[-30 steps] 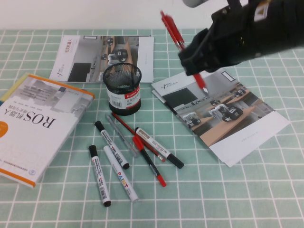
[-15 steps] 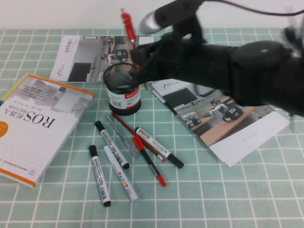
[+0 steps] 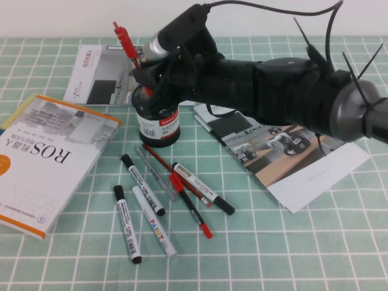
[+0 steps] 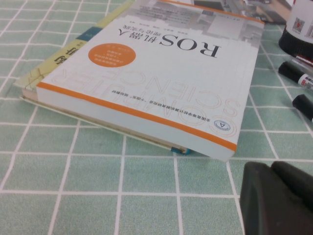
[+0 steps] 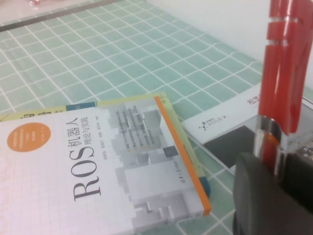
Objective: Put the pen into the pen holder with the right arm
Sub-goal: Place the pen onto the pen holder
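Observation:
The red click pen (image 3: 125,41) is held tilted in my right gripper (image 3: 147,76), its upper end pointing up and to the left. The gripper hovers just above the mouth of the black mesh pen holder (image 3: 159,127), which stands on the table. The pen's lower end is hidden behind the fingers and the holder's rim. In the right wrist view the pen (image 5: 281,73) rises from between the black fingers (image 5: 257,196). My left gripper (image 4: 276,196) is shut and empty, low over the mat beside the ROS book; the holder's label (image 4: 301,24) shows beyond it.
A thick ROS book (image 3: 42,157) lies at the left. One brochure (image 3: 103,76) lies behind the holder and another (image 3: 291,154) under the right arm. Several markers and pens (image 3: 163,194) lie scattered in front of the holder.
My right arm has swung left with the red pen, from above the right brochure to directly over the pen holder. Nothing on the table has moved.

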You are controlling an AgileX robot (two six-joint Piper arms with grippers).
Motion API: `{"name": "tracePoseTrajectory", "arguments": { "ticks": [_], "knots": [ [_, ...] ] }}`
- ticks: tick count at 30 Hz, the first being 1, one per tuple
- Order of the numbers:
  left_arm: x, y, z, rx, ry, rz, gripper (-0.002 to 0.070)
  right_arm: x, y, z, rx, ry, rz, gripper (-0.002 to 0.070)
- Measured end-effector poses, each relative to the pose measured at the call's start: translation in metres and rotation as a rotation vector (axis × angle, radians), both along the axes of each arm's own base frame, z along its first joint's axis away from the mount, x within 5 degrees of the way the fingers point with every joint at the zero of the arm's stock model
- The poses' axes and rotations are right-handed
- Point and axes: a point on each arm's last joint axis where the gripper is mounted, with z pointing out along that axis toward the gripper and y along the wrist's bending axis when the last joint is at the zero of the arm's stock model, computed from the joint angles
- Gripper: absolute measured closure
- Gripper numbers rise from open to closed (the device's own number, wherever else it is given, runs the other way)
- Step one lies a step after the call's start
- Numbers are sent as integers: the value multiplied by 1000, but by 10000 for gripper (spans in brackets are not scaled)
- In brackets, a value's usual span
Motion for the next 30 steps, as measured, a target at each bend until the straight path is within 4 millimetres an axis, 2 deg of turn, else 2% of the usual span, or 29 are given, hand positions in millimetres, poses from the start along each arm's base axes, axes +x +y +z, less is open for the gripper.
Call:
{"name": "tracePoseTrajectory", "arguments": {
  "ticks": [11,16,20,25,30],
  "knots": [
    [0,0,0,0,0,0,679,0,1,0,7,3,16,610],
    [0,0,0,0,0,0,679,4,-3,1,65,111,5,610],
    [0,0,0,0,0,0,679,10,-12,0,7,188,-30,610],
    [0,0,0,0,0,0,679,14,-22,-8,-126,205,-93,610],
    [0,0,0,0,0,0,679,21,-28,-7,-122,194,-201,610]
  ]
}}
